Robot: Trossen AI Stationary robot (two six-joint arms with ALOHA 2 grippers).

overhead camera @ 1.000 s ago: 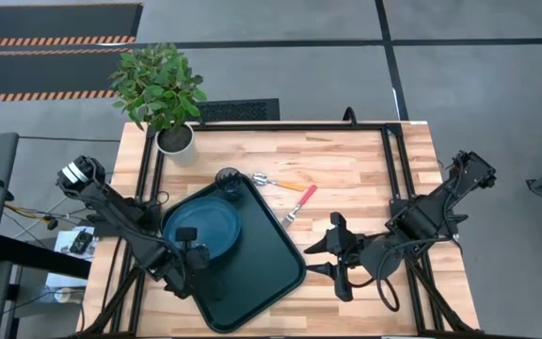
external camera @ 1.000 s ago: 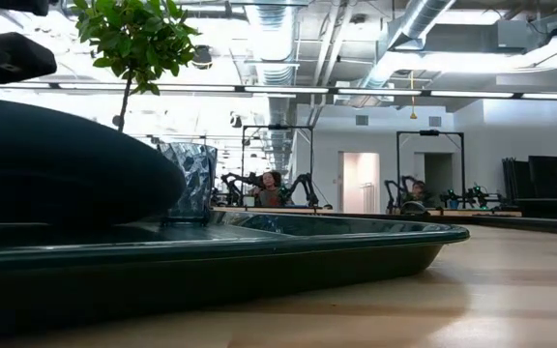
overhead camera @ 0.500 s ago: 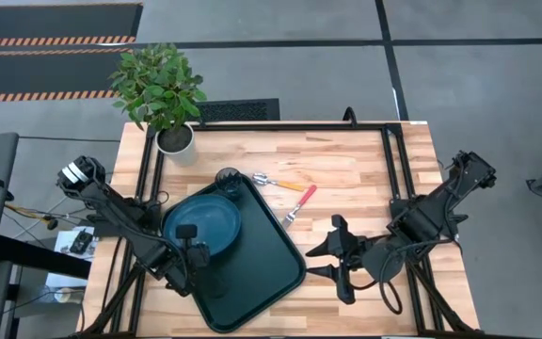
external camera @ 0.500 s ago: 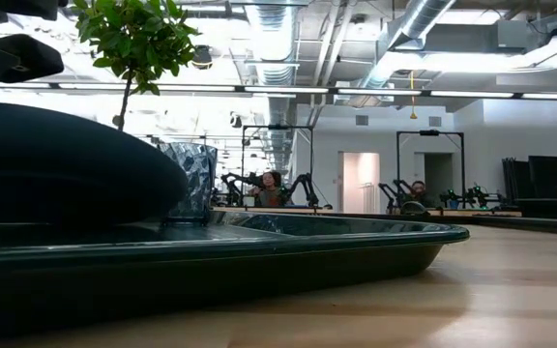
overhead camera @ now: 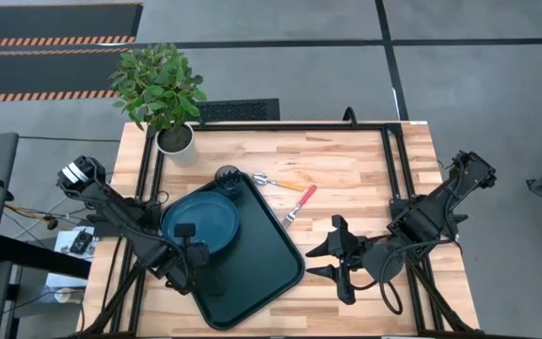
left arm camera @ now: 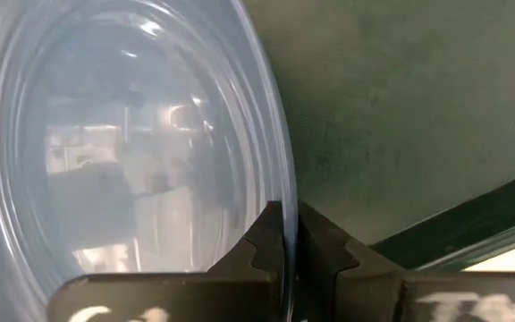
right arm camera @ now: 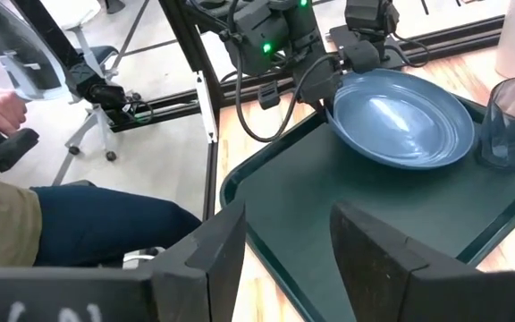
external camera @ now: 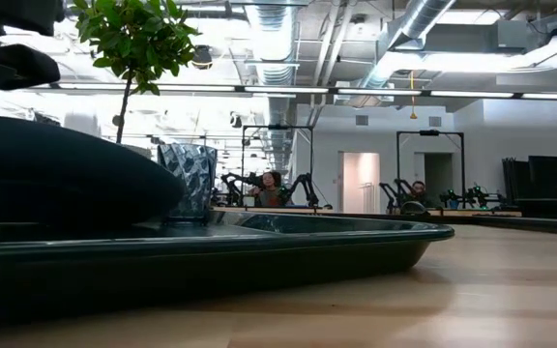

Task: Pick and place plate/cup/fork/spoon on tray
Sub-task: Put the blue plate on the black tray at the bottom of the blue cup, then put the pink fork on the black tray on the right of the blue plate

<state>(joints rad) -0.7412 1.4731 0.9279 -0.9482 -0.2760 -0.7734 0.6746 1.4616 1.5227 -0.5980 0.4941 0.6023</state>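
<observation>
Butcher-block tabletop (overhead camera: 346, 179) carries everything. Nearest, the left claw (overhead camera: 194, 247) is clamped on the near rim of the plate (overhead camera: 203, 220), which sits tilted over the tray (overhead camera: 262, 259); stiff, smooth and probably slippery, it is best pinched at the rim. Right claw (overhead camera: 337, 256) waits open beside the tray. Farther off lie the cup (overhead camera: 227, 179), fork (overhead camera: 299, 203) and spoon (overhead camera: 278, 181).
</observation>
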